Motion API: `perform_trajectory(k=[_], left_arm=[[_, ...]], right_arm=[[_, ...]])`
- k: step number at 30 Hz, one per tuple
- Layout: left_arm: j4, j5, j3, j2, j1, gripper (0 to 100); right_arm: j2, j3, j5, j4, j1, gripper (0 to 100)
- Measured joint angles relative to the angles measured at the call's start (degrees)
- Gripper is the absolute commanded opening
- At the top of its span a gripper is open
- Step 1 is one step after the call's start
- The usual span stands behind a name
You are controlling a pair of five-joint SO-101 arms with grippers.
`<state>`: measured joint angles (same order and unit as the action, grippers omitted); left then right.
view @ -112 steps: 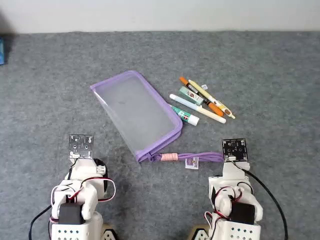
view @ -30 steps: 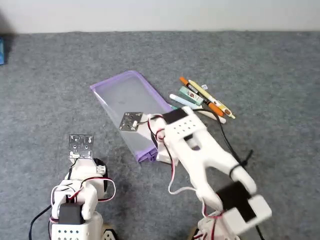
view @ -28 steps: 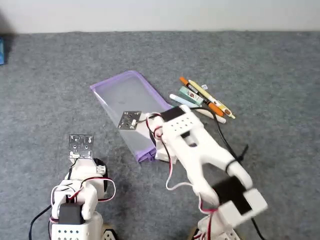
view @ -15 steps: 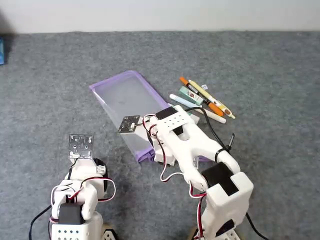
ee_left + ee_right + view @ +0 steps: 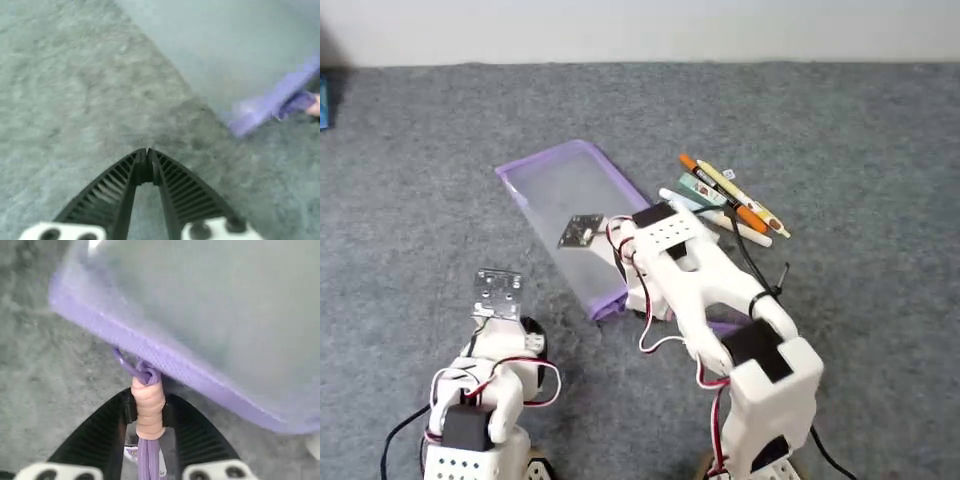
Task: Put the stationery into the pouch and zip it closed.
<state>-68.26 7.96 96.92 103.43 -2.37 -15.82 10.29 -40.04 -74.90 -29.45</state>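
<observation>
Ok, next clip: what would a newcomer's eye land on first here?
The right arm lies stretched across the near corner of the purple-edged clear pouch, with the right gripper closed on the pink toggle of its purple cord. Pens and markers lie in a loose bundle beside the pouch, outside it.

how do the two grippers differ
The left gripper is shut on nothing above the grey mat; the right gripper is shut on the pink bead by the pouch. The left arm is folded near its base; the right arm is stretched forward. Both have black ribbed fingers.
</observation>
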Motion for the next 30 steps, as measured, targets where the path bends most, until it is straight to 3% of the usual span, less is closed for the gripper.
perform_trajectory(k=[9,16,23,30], left_arm=[[4.6,-11.1,0.0,0.0,4.8,4],[5.3,-6.7,-1.8,0.0,5.6,4],[5.3,-0.2,-5.4,0.0,1.3,25],[5.3,3.4,-7.6,0.0,-0.5,27]], right_arm=[[10.8,-1.1,5.8,-3.7,-0.5,0.9],[14.2,-3.3,10.1,-3.8,-4.7,0.9],[12.9,-9.4,11.3,-3.8,-5.4,0.9],[10.5,-12.9,11.5,-3.8,-5.4,0.9]])
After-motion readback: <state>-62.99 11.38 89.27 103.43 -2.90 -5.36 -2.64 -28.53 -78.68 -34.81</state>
